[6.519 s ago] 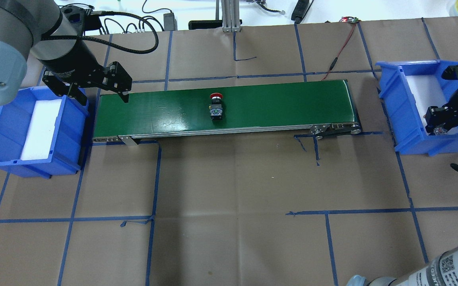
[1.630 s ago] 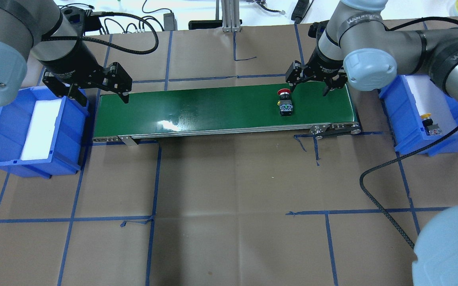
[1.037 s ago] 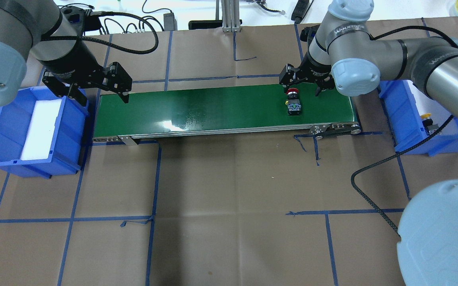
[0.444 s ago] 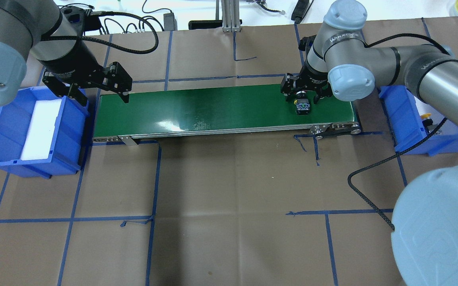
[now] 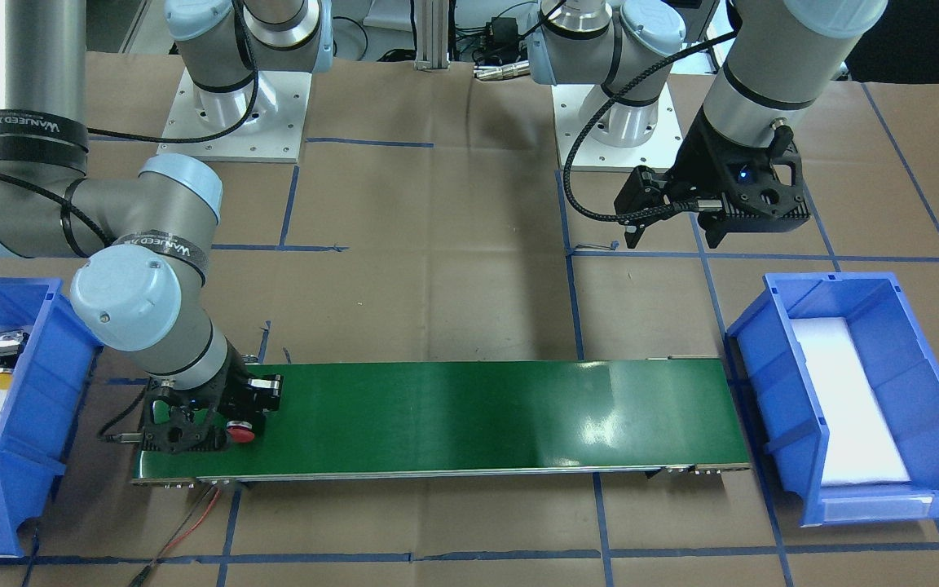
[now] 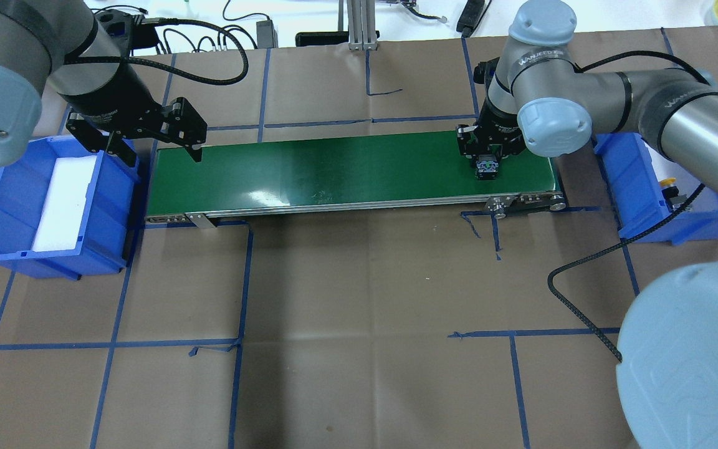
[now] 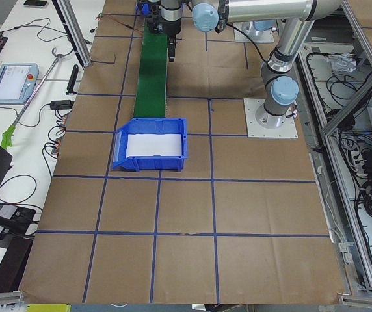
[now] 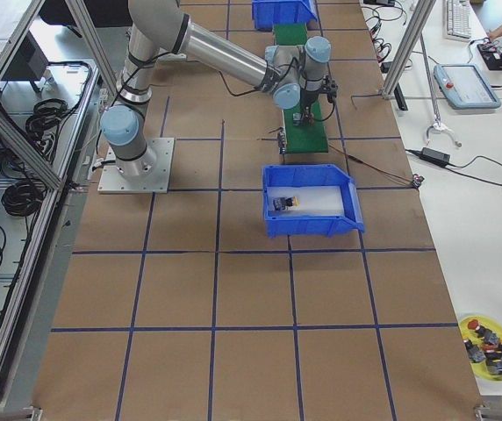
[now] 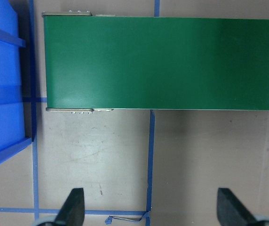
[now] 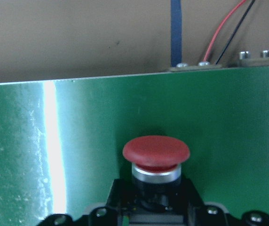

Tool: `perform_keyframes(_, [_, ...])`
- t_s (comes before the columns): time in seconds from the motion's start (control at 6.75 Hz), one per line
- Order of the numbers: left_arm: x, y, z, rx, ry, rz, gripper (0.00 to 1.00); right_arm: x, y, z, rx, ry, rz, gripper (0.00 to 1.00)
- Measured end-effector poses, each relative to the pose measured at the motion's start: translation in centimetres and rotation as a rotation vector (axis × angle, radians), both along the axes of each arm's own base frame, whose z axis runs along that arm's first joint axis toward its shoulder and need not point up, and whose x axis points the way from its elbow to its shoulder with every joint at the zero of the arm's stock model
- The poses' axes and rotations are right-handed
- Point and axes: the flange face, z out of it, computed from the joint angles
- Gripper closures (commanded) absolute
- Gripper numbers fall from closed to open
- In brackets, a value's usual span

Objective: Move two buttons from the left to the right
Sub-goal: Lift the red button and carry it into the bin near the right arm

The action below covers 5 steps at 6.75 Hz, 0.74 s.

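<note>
From overhead, the right gripper (image 6: 487,159) is covering the red mushroom-capped push-button switch (image 6: 487,168), so you are seeing only its grey base there. Whether the jaws are pressing on it is not showing. The right wrist view is cutting that switch's black body off at the bottom edge. The grey right arm (image 6: 708,134) is hiding most of the blue plastic bin (image 6: 633,193) beside it, leaving the yellow-capped push-button switch (image 6: 667,183) mostly in view. The left wrist view is cropping the left gripper (image 9: 149,209), showing you only 2 dark fingertips (image 9: 74,207).
</note>
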Motion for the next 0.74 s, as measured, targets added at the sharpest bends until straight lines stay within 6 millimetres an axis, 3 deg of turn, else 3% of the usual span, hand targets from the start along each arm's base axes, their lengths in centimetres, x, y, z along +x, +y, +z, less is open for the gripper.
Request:
perform_keyframes(0.15, [0.0, 0.0, 0.0, 0.000, 0.000, 0.000, 0.00, -1.7, 0.1, 2.1, -0.008, 0.024, -0.005, 0.94])
perform_keyframes(0.44, [0.0, 0.0, 0.0, 0.001, 0.001, 0.000, 0.00, -8.3, -0.4, 9.1, -0.034, 0.037, -0.007, 0.93])
perform_keyframes(0.59, [0.0, 0.0, -0.1, 0.002, 0.001, 0.000, 0.00, -13.4, -1.3, 12.6, -0.064, 0.046, 0.012, 0.93])
perform_keyframes(0.74, [0.0, 0.0, -0.1, 0.003, 0.001, 0.000, 0.00, -19.2, -2.1, 14.5, -0.082, 0.056, 0.015, 0.93])
